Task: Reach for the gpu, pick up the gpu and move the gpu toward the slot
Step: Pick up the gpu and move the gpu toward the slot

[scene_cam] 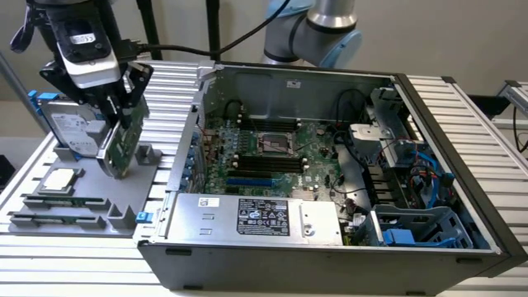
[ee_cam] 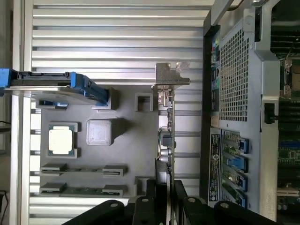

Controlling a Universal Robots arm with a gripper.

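The gpu [scene_cam: 122,145] is a thin green card with a silver bracket, hanging upright over the grey parts holder [scene_cam: 91,207] at the exterior view's left. My gripper [scene_cam: 117,116] comes down from above and is shut on the card's upper edge. In the wrist view the gpu [ee_cam: 167,136] runs edge-on, its bracket [ee_cam: 171,78] at the far end, and my black fingers [ee_cam: 143,208] press on both sides of it. The card sits offset from the holder's support posts [ee_cam: 144,101], so it looks lifted off them. A blue slot [scene_cam: 247,183] lies on the motherboard [scene_cam: 272,154] inside the open case.
A silver hard drive with blue rails [scene_cam: 70,127] stands in the holder just beside the card. A processor [scene_cam: 59,180] and two memory sticks [scene_cam: 62,202] lie in front. The case wall [scene_cam: 191,142] rises between holder and motherboard; the power supply [scene_cam: 256,216] fills the case's front.
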